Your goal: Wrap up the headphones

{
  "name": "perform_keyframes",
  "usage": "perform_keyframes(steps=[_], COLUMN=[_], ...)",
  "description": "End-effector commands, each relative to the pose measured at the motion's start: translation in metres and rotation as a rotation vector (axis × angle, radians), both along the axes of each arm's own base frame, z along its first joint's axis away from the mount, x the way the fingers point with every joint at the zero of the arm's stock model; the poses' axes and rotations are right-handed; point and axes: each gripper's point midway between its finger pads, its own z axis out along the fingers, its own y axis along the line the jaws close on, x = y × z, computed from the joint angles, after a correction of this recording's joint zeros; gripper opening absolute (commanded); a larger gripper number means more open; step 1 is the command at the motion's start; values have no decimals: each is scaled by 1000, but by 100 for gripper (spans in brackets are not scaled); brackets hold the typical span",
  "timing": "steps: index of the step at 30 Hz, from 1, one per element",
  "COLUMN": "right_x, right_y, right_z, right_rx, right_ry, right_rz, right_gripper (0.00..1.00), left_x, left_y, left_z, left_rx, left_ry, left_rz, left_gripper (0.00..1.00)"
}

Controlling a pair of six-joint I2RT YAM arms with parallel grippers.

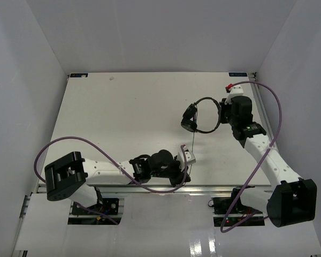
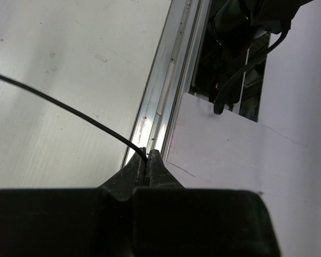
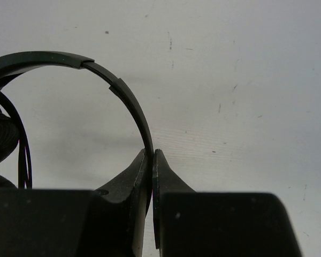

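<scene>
Pinched shut on a long thin black cord (image 2: 69, 110), the left gripper (image 2: 148, 160) hangs just on the table side of the aluminium rail (image 2: 163, 107) that edges the white table (image 1: 123, 112). The right gripper (image 3: 152, 155) is likewise clenched, its jaws clamped on the thin curved black headband (image 3: 123, 91) of the small black over-ear headphones (image 1: 206, 99).

The headphones sit well beyond the rail, towards its right-hand end. They appear to be held off the table, though whether the earcups touch it cannot be told. From them the cord runs in a nearly straight line back towards the rail to the left gripper.

The step in hand looks like the winding itself, with one end of the line anchored and the frame gripped. To do it well, the right arm would best hold the headband steady as a spool. The left arm would carry the cord around the band or cups under light, even tension. Too much pull could drag the cord out of the narrow pinch or twist the band in the right jaws, and too little would leave loose loops.

The count is one pair of headphones, one cord, two arms and two thick purple robot cables (image 1: 59, 143). The earcups read from above as two dark shapes, side by side.
</scene>
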Motion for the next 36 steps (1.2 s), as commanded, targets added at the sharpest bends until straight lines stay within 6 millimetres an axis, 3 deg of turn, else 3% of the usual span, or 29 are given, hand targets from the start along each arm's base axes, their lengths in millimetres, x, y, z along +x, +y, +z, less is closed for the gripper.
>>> perform_keyframes(steps=[1,4,5,9,14,19,22,27,36], right_x=[13,8,4,-15,-53,-85,-90,-90,-74], right_y=[-16,-15,-11,13,54,79,84,91,127], right_z=[31,24,20,6,-7,-13,-12,-8,-20], right_rx=[-178,-272,-279,-329,-279,-213,-186,-96,282], right_ry=[-229,-259,-259,-246,-210,-189,-184,-141,128], right_rz=[-21,48,85,313,642,864,891,879,822], right_gripper=[8,8,8,8,8,8,8,8,8], left_x=[10,28,37,72,129,162,170,170,168], left_y=[3,8,7,17,39,51,58,77,90], left_z=[47,71,87,119,135,126,117,94,66], left_rx=[64,99,83,77,72,115,134,135,-24], left_ry=[-145,-226,-269,-349,-371,-384,-378,-343,-245], left_rz=[-32,0,7,61,166,217,224,237,243], left_gripper=[0,0,0,0,0,0,0,0,0])
